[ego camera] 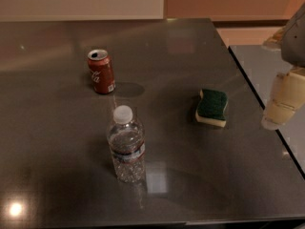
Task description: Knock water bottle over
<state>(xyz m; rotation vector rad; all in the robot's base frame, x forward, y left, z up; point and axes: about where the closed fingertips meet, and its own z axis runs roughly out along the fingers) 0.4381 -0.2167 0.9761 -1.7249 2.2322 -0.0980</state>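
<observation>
The water bottle (126, 144) stands upright near the front middle of the dark table (57, 128). It is clear and ribbed, with a white cap and a thin label band. My gripper (281, 104) hangs at the right edge of the view, above the table's right edge, far to the right of the bottle and not touching it. Nothing is seen held in it.
A red soda can (101, 71) stands upright behind the bottle, to the left. A green and yellow sponge (211, 107) lies to the right, between the bottle and my gripper. A second grey surface (267, 70) adjoins the table on the right.
</observation>
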